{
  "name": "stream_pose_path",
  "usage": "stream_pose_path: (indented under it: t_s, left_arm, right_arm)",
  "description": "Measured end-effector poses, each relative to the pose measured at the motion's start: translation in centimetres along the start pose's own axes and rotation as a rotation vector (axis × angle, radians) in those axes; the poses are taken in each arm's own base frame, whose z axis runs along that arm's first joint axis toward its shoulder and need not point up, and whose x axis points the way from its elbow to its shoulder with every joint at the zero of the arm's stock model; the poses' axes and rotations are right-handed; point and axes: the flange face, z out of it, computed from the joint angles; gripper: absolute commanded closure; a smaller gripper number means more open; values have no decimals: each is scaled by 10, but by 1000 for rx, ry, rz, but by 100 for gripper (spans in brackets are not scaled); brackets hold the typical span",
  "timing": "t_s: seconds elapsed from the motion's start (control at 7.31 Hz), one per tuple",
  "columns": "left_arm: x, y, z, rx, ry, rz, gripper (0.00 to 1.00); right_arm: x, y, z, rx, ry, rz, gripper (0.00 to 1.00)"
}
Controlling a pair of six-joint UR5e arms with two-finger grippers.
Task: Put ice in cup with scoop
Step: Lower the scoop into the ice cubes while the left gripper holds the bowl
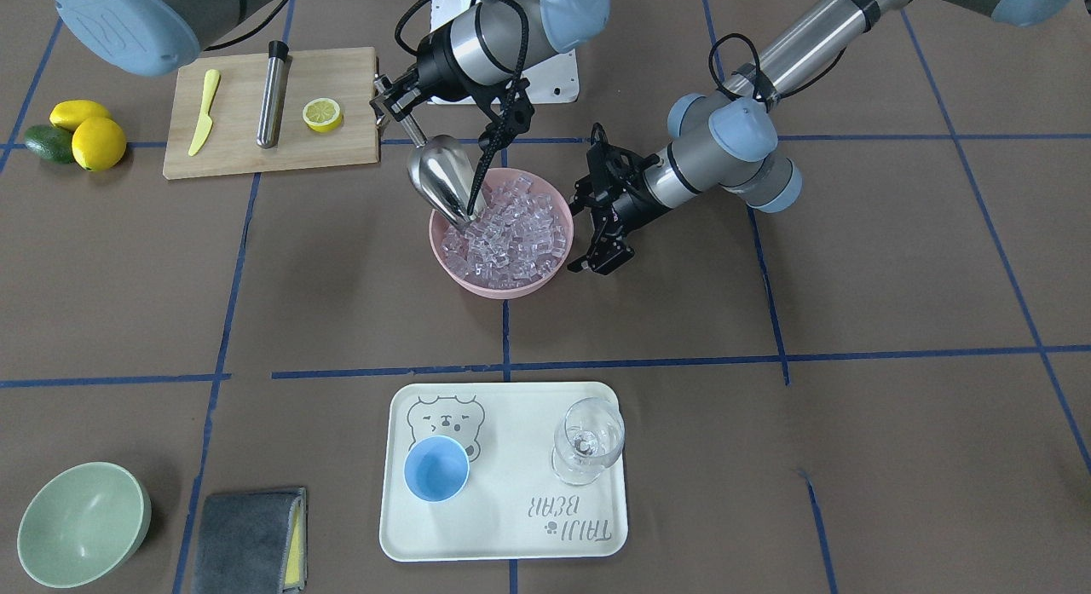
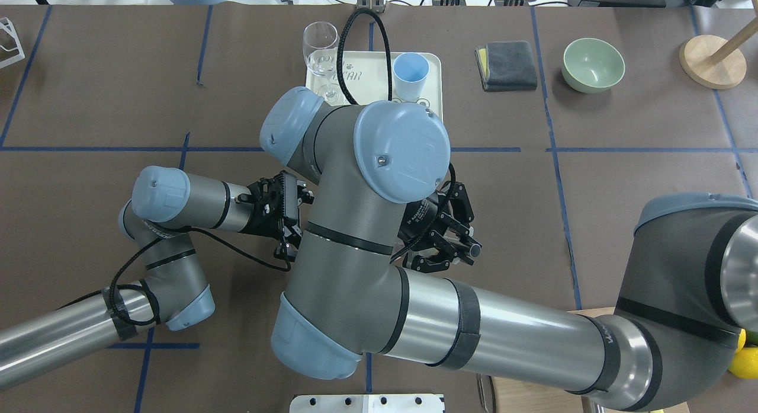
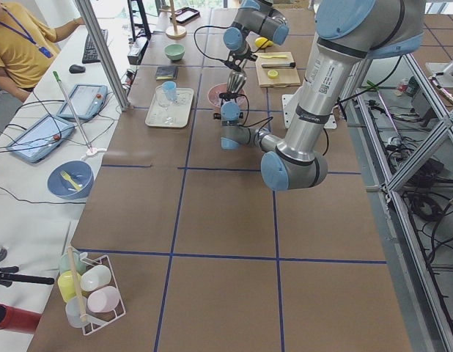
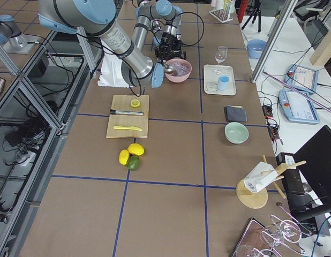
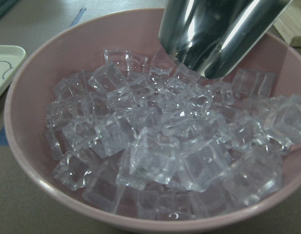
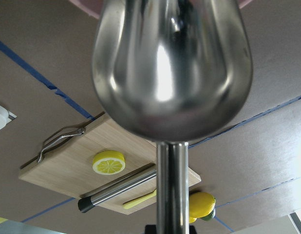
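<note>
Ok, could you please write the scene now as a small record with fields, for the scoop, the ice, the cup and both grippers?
scoop: tilted down, tip just above the ice, handle in the right gripper
ice: heaped in pink bowl
cup: empty, upright on tray, beside stemmed glass
right gripper: shut on scoop handle
left gripper: looks open, beside pink bowl, holding nothing
task state: no ice in cup yet

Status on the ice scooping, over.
Right gripper shut on scoop, tip just above ice. Left gripper open beside pink bowl. Cup empty, nothing blocking.
</note>
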Motion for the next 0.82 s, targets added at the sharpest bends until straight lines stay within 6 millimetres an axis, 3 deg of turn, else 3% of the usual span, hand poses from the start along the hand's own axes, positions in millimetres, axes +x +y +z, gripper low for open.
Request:
stream_pose_path:
  t_s: [0.82]
  left_arm:
    - [0, 0, 0, 0, 0, -1, 0]
  right_arm:
    - [-13, -35, 17, 55, 2, 5, 100]
